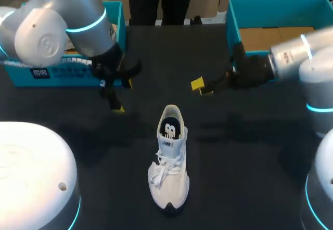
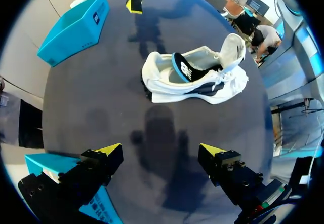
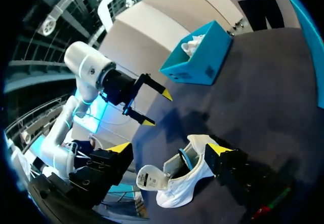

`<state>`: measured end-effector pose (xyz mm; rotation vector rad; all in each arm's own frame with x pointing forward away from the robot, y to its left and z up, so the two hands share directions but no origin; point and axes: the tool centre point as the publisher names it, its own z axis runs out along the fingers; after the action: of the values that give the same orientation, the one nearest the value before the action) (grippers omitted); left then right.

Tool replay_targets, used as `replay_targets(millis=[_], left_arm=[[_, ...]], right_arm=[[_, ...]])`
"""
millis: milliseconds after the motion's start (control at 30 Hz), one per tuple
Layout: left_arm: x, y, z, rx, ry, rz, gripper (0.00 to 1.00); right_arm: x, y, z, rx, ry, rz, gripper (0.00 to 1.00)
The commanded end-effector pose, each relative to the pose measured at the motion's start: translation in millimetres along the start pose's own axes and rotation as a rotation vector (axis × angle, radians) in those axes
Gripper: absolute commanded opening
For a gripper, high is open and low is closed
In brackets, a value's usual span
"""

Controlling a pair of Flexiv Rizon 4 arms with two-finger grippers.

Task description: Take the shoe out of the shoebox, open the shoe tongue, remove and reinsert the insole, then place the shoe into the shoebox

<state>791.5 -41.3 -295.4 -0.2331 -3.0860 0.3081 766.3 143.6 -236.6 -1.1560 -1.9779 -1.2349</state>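
A white shoe (image 1: 169,160) stands upright on the dark table (image 1: 244,152), toe toward the front edge, its dark insole showing in the opening. My left gripper (image 1: 122,97) hangs open behind and to the left of it, holding nothing. In the left wrist view the shoe (image 2: 195,77) lies ahead of the open fingers (image 2: 109,150), well apart from them. My right gripper (image 1: 203,88) is open behind and to the right of the shoe, with nothing between its fingers. In the right wrist view the shoe (image 3: 177,181) sits beyond the spread tips (image 3: 217,148), and the left gripper (image 3: 144,100) shows farther off.
A teal box (image 1: 62,71) with a white shoe in it stands at the back left. An open teal shoebox (image 1: 231,29) with a cardboard floor stands at the back right, beside my right arm. Round white arm bases (image 1: 31,173) rise at both front corners.
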Motion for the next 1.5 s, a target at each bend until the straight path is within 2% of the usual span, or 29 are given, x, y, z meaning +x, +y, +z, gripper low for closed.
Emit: replay_targets(millis=[33,67,167,200,233,267,367,433,867,900,967,1033,1300,1333,1500], left_arm=[[-7.2,9.1,-11.3,-0.027,0.014,-0.009,1.00],[-7.6,10.1,-11.9,-0.029,0.013,-0.015,1.00],[-11.0,22.8,-19.8,-0.028,0.017,-0.038,1.00],[-12.0,26.2,-21.7,-0.029,0.017,-0.039,1.00],[-13.1,30.5,-24.4,-0.028,0.014,-0.042,1.00],[-14.6,34.4,-27.3,-0.026,0.012,-0.047,1.00],[-21.6,51.6,-37.5,-0.026,0.009,-0.035,1.00],[-21.6,51.6,-37.5,-0.026,0.009,-0.035,1.00],[-21.6,51.6,-37.5,-0.026,0.009,-0.035,1.00],[-25.7,53.8,-38.4,-0.018,0.017,0.023,1.00],[-35.4,64.8,-42.6,-0.011,0.037,0.110,1.00],[-42.0,74.8,-46.6,-0.008,0.044,0.147,1.00],[-73.8,124.3,-63.7,-0.028,0.072,0.343,1.00],[-79.7,131.4,-64.8,-0.030,0.088,0.372,1.00],[-93.4,147.8,-69.2,-0.048,0.095,0.400,1.00]], right_arm=[[15.5,2.1,-19.7,0.308,-0.110,0.023,0.65],[15.9,2.4,-20.6,0.310,-0.117,0.026,0.64],[19.7,5.9,-27.6,0.323,-0.192,0.053,0.42],[20.8,6.7,-29.1,0.322,-0.221,0.061,0.30],[21.6,7.2,-30.3,0.325,-0.240,0.068,0.03],[23.1,7.5,-31.7,0.324,-0.258,0.073,0.00],[30.3,6.6,-35.3,0.305,-0.345,0.104,0.00],[37.1,5.3,-38.3,0.267,-0.390,0.128,0.00],[37.1,5.3,-38.3,0.267,-0.390,0.128,0.00],[37.6,4.2,-34.0,0.255,-0.392,0.127,0.00],[40.0,1.7,-20.5,0.206,-0.413,0.145,0.00],[45.2,-0.3,-10.6,0.191,-0.435,0.156,0.00],[68.0,-8.7,15.8,0.144,-0.628,0.274,0.00],[72.1,-10.3,21.8,0.144,-0.686,0.319,0.00],[78.0,-14.8,38.0,0.133,-0.763,0.378,0.00]])
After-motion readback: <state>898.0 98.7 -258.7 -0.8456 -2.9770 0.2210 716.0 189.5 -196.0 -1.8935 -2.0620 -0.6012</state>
